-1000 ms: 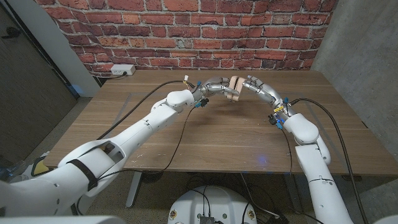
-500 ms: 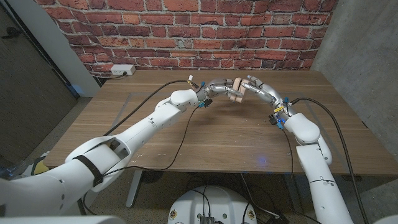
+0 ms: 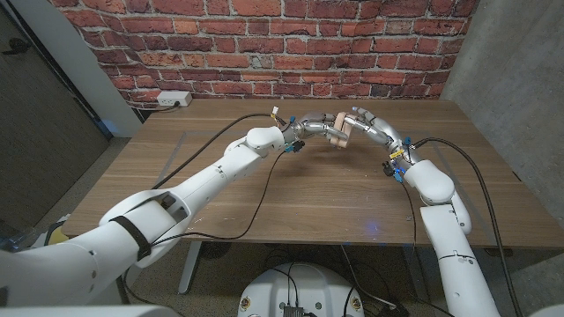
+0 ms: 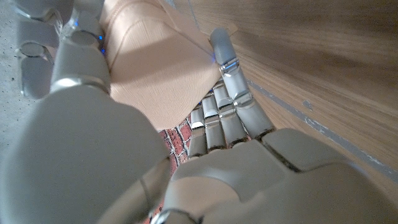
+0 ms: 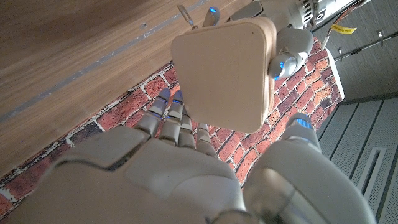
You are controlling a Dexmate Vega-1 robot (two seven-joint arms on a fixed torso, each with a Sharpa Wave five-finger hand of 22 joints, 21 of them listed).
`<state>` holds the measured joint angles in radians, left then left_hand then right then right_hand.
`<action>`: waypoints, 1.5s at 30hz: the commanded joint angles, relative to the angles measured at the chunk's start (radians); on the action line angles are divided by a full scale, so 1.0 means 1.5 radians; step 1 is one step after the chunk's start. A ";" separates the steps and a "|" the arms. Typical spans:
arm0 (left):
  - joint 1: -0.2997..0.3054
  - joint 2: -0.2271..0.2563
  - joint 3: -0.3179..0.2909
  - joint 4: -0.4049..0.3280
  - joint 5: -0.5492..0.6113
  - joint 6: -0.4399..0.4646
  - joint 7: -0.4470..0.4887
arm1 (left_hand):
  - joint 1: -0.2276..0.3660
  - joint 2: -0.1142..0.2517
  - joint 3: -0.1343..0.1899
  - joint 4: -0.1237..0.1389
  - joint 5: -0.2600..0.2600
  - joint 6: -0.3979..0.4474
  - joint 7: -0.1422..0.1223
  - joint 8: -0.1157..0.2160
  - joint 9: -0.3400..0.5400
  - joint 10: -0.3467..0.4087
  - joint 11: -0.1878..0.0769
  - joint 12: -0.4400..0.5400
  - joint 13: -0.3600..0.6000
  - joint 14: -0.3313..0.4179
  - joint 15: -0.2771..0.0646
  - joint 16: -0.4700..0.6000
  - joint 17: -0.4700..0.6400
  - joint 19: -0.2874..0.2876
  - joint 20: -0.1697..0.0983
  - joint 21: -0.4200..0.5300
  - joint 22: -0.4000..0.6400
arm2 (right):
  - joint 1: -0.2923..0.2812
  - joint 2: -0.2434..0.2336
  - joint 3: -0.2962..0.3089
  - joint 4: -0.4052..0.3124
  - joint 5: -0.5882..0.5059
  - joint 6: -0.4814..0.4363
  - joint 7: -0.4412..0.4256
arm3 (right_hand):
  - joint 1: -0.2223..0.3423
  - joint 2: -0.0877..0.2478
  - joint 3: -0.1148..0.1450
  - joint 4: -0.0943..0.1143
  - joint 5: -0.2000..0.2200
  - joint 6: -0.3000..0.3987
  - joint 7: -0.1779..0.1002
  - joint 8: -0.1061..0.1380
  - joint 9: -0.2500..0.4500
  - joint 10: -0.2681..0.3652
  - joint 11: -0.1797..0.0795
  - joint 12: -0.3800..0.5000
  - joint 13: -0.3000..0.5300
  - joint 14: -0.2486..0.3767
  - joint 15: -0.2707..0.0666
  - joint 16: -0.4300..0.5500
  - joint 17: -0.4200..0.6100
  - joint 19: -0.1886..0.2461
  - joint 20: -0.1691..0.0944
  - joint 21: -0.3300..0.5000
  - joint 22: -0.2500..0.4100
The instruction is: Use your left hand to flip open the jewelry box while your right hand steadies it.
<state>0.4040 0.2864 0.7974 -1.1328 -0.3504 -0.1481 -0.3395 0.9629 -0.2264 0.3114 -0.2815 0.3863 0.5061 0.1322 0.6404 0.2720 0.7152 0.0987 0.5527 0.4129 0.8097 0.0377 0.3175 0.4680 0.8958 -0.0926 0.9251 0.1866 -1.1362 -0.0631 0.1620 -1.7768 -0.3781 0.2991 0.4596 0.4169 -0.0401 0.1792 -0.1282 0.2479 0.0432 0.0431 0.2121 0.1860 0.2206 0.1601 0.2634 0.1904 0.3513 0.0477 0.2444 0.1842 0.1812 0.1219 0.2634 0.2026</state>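
The wooden bench (image 3: 291, 189) runs back to a brick wall, and both arms reach across it to meet near its far edge, the left arm coming in long from the near left corner, the right arm rising from the near right. Between the two hands sits the jewelry box (image 3: 340, 130), a small tan square with rounded corners, lifted clear of the bench top and tipped so that a broad face stands roughly upright. The left hand (image 3: 315, 127) is just beside the box on its left, fingers (image 4: 231, 68) laid along one tan face and the thumb on the other side, so it has hold of the box. The right hand (image 3: 368, 123) closes on it from the opposite side; in the right wrist view its open fingers reach behind the lower edge of the box, not yet gripping it. Whether the lid has parted from the base I cannot tell. Both hands are equally near, so the flip likely turns on the left fingers finding the seam.
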 commanded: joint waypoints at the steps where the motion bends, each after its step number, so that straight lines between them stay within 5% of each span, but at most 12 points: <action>1: -0.006 -0.013 0.002 0.014 0.001 -0.009 -0.001 | 0.146 0.153 0.101 0.094 0.005 0.308 -0.082 0.002 0.002 0.237 -0.168 0.010 0.055 0.374 -0.178 0.002 0.004 -0.022 -0.057 0.006 -0.001 | 0.012 -0.008 -0.007 0.007 0.006 -0.012 0.026 | 0.006 -0.001 -0.002 0.001 0.003 0.012 -0.003 0.005 0.002 0.044 -0.027 0.005 0.000 0.017 0.003 0.003 0.002 0.011 0.004 0.005 0.004; 4: -0.007 -0.015 0.002 0.018 0.000 -0.009 -0.001 | 0.146 0.153 0.103 0.095 0.006 0.306 -0.082 0.001 0.003 0.237 -0.170 0.009 0.056 0.374 -0.178 0.002 0.005 -0.022 -0.057 0.007 -0.001 | 0.013 -0.010 -0.008 0.009 0.004 -0.011 0.025 | -0.004 -0.003 -0.012 0.009 0.002 0.024 0.000 0.004 0.002 0.087 -0.028 0.016 0.000 0.067 -0.009 0.013 0.003 0.023 0.006 0.009 0.006; 13: -0.009 -0.019 -0.001 0.027 -0.001 -0.016 0.002 | 0.144 0.152 0.106 0.095 0.006 0.305 -0.082 0.000 0.004 0.236 -0.171 0.008 0.056 0.374 -0.178 0.001 0.007 -0.025 -0.057 0.010 -0.001 | 0.015 -0.013 -0.011 0.008 -0.012 -0.005 0.012 | 0.030 0.021 -0.005 0.003 0.006 0.107 -0.003 0.020 0.002 0.203 -0.074 0.044 0.002 0.194 -0.081 0.032 0.006 0.071 -0.014 0.031 0.012; 21: -0.004 -0.024 -0.011 0.031 -0.011 -0.025 0.011 | 0.143 0.151 0.109 0.095 0.007 0.307 -0.083 0.000 0.004 0.238 -0.170 0.007 0.056 0.373 -0.178 -0.001 0.009 -0.027 -0.057 0.013 -0.001 | 0.018 -0.017 -0.016 0.004 -0.026 -0.014 0.012 | 0.082 0.034 0.011 -0.016 0.009 0.156 -0.008 0.029 0.002 0.228 -0.087 0.045 0.003 0.235 -0.105 0.038 0.011 0.096 -0.025 0.044 0.015; 29: 0.001 -0.026 -0.021 0.032 -0.022 -0.029 0.016 | 0.143 0.151 0.111 0.095 0.007 0.307 -0.082 0.000 0.006 0.237 -0.171 0.007 0.059 0.375 -0.178 -0.001 0.011 -0.028 -0.057 0.016 -0.001 | 0.025 -0.019 -0.020 0.004 -0.032 -0.023 0.015 | 0.163 0.057 0.037 -0.029 0.011 0.178 -0.014 0.023 0.002 0.253 -0.099 0.046 0.004 0.305 -0.152 0.060 0.027 0.157 -0.053 0.080 0.023; 32: 0.002 -0.025 -0.023 0.031 -0.024 -0.029 0.018 | 0.143 0.150 0.112 0.095 0.008 0.306 -0.084 -0.001 0.006 0.237 -0.170 0.007 0.060 0.375 -0.178 -0.001 0.011 -0.028 -0.057 0.017 -0.001 | 0.032 -0.017 -0.019 0.020 -0.009 -0.021 0.026 | 0.171 0.067 0.033 -0.016 0.006 0.181 -0.015 0.017 0.002 0.253 -0.101 0.040 0.004 0.347 -0.173 0.087 0.046 0.175 -0.082 0.094 0.028; 39: 0.010 -0.023 -0.031 0.027 -0.029 -0.036 0.024 | 0.141 0.150 0.114 0.095 0.008 0.305 -0.084 -0.001 0.007 0.237 -0.170 0.006 0.059 0.375 -0.178 -0.002 0.013 -0.029 -0.057 0.020 -0.002 | 0.047 -0.013 -0.017 0.051 0.040 -0.016 0.044 | 0.138 0.091 0.024 0.017 0.008 0.200 -0.032 0.015 0.002 0.263 -0.110 0.036 0.003 0.349 -0.178 0.073 0.050 0.162 -0.135 0.105 0.040; 41: 0.011 -0.022 -0.031 0.025 -0.030 -0.037 0.025 | 0.141 0.150 0.114 0.095 0.008 0.306 -0.084 -0.002 0.006 0.237 -0.171 0.006 0.060 0.375 -0.178 -0.002 0.013 -0.030 -0.057 0.020 -0.002 | 0.048 -0.013 -0.017 0.055 0.050 -0.017 0.047 | 0.125 0.089 0.016 0.024 0.010 0.203 -0.029 0.014 0.002 0.267 -0.107 0.036 0.002 0.350 -0.172 0.070 0.049 0.158 -0.135 0.107 0.042; 45: 0.020 -0.013 -0.036 0.008 -0.031 -0.037 0.032 | 0.141 0.149 0.116 0.095 0.008 0.306 -0.084 -0.002 0.006 0.236 -0.172 0.006 0.060 0.375 -0.178 -0.002 0.014 -0.031 -0.057 0.022 -0.002 | 0.061 -0.006 -0.009 0.093 0.119 -0.003 0.072 | 0.063 0.093 -0.016 0.067 0.016 0.197 -0.022 0.003 0.002 0.261 -0.087 0.027 0.002 0.324 -0.132 0.048 0.051 0.147 -0.106 0.116 0.050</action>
<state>0.4108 0.2505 0.7610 -1.0875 -0.3861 -0.1933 -0.3100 0.9628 -0.2263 0.3153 -0.2855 0.3959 0.5735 0.1858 0.6294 0.2766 0.7651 0.1482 0.5575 0.4815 0.8672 0.0876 0.3172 0.4848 0.8820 -0.0782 0.9483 0.1795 -1.0765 -0.0847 0.1360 -1.7179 -0.3438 0.2742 0.5101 0.5672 0.0950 0.1780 -0.0654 0.2604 0.3382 -0.0017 0.2235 0.1827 0.3493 0.2173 0.3085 0.1905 0.6576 0.1476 0.3320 0.2592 0.3869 0.0619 0.4240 0.2692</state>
